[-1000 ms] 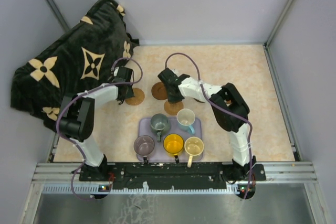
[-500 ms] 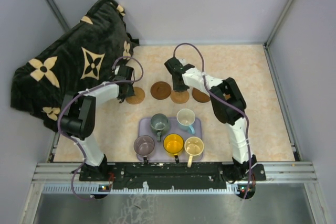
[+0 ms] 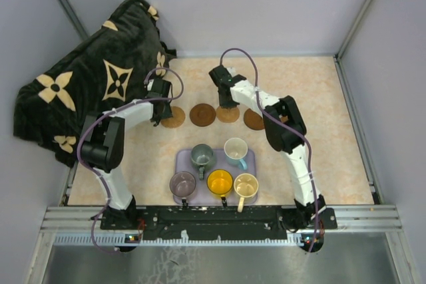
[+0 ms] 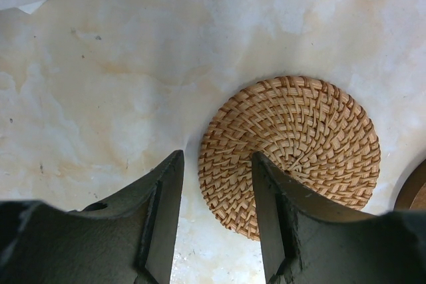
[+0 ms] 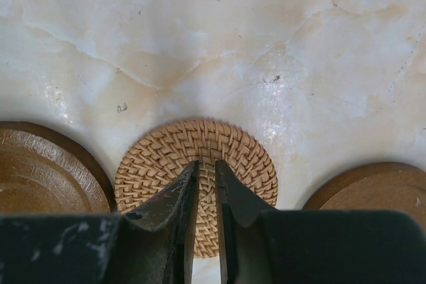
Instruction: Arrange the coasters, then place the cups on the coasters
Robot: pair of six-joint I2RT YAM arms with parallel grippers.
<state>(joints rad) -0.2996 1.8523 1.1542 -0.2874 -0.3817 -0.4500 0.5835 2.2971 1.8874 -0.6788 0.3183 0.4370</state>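
The left claw (image 4: pixel 216 161) is half open and holds nothing, and its two fingers hang over the edge of a woven coaster (image 4: pixel 299 138) that lies flat on the table (image 4: pixel 120 78). The right claw (image 5: pixel 206 164) is squeezed almost shut with nothing in it, and its tips are right over a second woven coaster (image 5: pixel 249 157), which lies between a dark coaster (image 5: pixel 40 171) and a brown coaster (image 5: pixel 373 187). Seen from above, these four coasters lie in a row, and the five cups (image 3: pixel 219 181) all sit together on the purple tray (image 3: pixel 183 157), nearer the arms.
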